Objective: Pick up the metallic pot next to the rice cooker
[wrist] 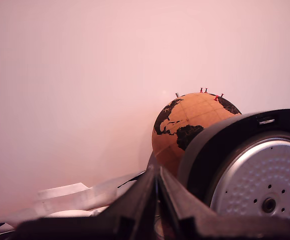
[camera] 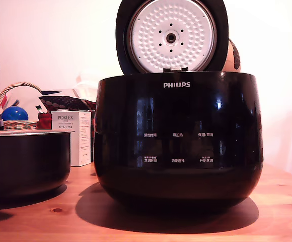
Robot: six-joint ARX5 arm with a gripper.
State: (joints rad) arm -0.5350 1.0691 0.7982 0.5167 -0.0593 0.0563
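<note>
From my feed the cooker (camera: 178, 136) fills most of the exterior view, a glossy black tub with the white PHILIPS logo, sitting on the wooden table (camera: 277, 201) with its lid (camera: 171, 35) flipped up showing the dimpled white plate. The pot (camera: 25, 161) sits on the table just beside it at the exterior view's left, wide, near-black, with a thin silvery rim, shorter than the cooker and cut off by the frame edge. On the wrist cam the gripper (wrist: 157, 200) has its dark fingers (wrist: 135, 202) pinched together on nothing, up by the lid with a cork globe (wrist: 185, 125) behind.
</note>
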